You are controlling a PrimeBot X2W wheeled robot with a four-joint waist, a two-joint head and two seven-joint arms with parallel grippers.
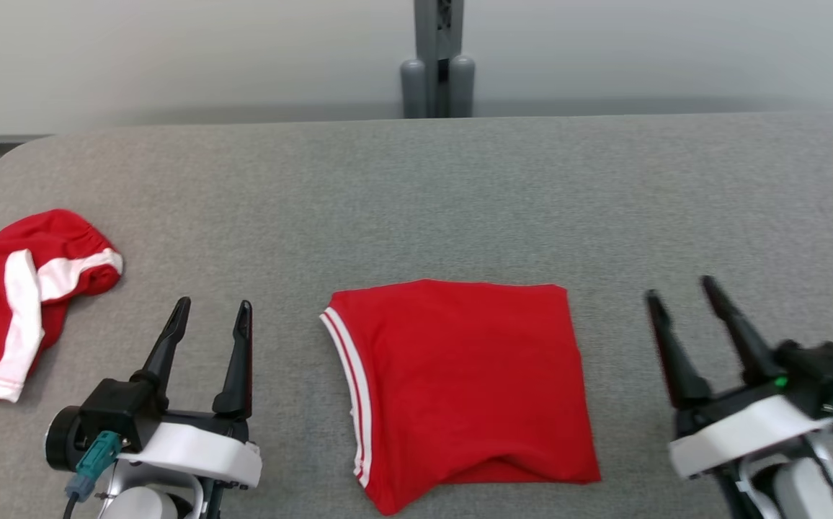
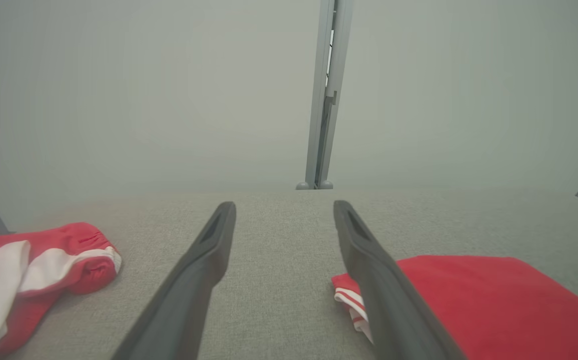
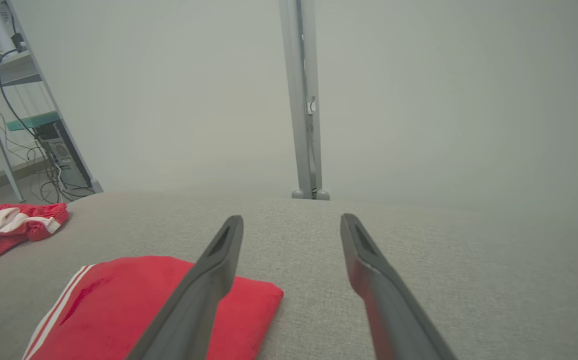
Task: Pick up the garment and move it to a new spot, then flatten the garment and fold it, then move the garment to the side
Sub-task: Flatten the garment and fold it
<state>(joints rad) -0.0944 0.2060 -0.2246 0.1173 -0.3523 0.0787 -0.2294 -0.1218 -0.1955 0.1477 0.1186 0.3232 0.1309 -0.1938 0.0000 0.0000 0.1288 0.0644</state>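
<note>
So the folded red cloth garment with white-striped trim [image 1: 460,382] lies flat mid grey fabric table [image 1: 460,187] between left gripper [image 1: 215,303] and right gripper [image 1: 679,287], both wide open and empty, so I'd pinch both side edges evenly to keep the fold intact.

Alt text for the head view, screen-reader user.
A folded red garment with white-striped trim lies centred on a grey table, between the open left gripper and open right gripper, neither touching it. A crumpled red-and-white garment sits at the table's left edge.

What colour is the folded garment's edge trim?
White trim with a red stripe; head view shows best.
</note>
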